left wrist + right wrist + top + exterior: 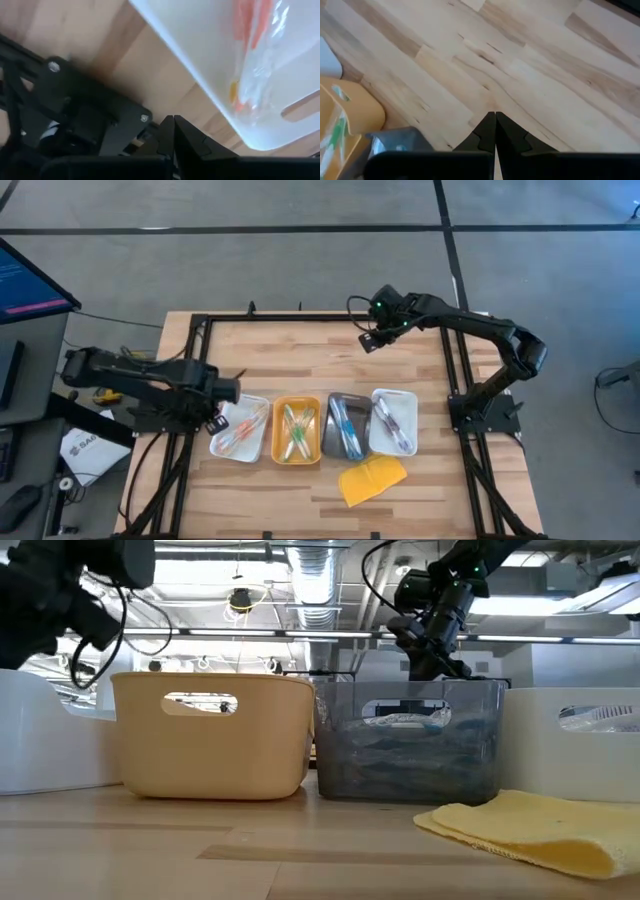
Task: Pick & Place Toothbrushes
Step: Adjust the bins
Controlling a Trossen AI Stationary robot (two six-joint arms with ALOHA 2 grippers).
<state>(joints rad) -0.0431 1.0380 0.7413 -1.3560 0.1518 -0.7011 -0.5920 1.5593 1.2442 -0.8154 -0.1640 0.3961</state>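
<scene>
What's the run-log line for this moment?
left gripper: shut, empty, beside white tray | right gripper: shut, empty | toothbrushes: in trays

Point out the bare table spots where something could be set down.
Free: the wide wood strip behind the trays, under the shut right gripper. Crowded: the tray row and the yellow pad in front of it.

A pale wooden worktop (300, 350) carries four trays in a row: white (240, 430), orange (296, 430), grey (346, 426), white (393, 421). A yellow pad (372, 479) lies just in front of them.
</scene>
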